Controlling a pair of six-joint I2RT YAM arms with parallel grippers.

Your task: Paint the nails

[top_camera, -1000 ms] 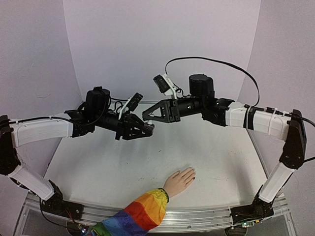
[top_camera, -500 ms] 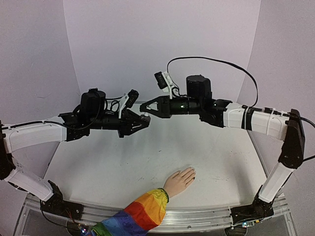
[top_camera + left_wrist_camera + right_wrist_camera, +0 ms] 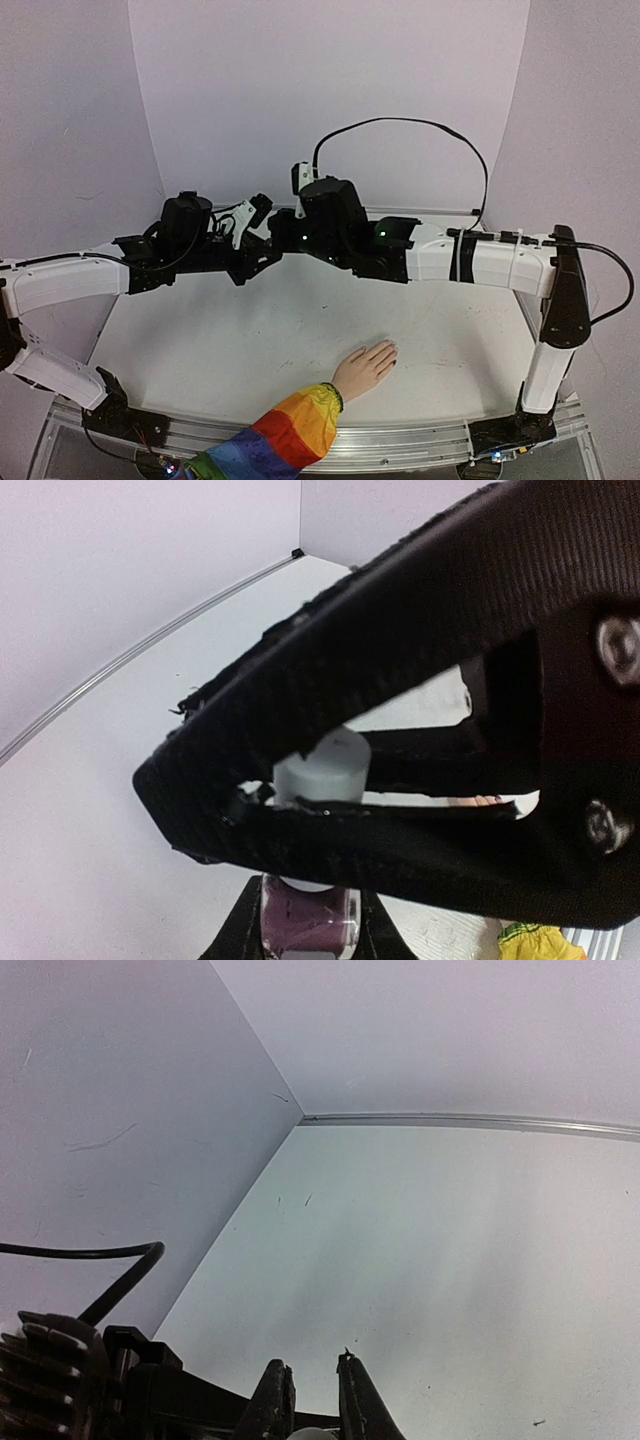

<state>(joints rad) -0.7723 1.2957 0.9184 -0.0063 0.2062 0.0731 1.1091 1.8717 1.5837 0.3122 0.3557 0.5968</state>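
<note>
Above the table (image 3: 200, 350), left claw (image 3: 272, 249) clamps a purple bottle (image 3: 300, 923); right claw (image 3: 312, 1392) pinches a white cylindrical cap (image 3: 325, 768).

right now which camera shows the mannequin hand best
Top external: the whole mannequin hand lies flat on the table, rainbow sleeve included. Left wrist catches only a peach sliver of it; right wrist shows none of it.
</note>
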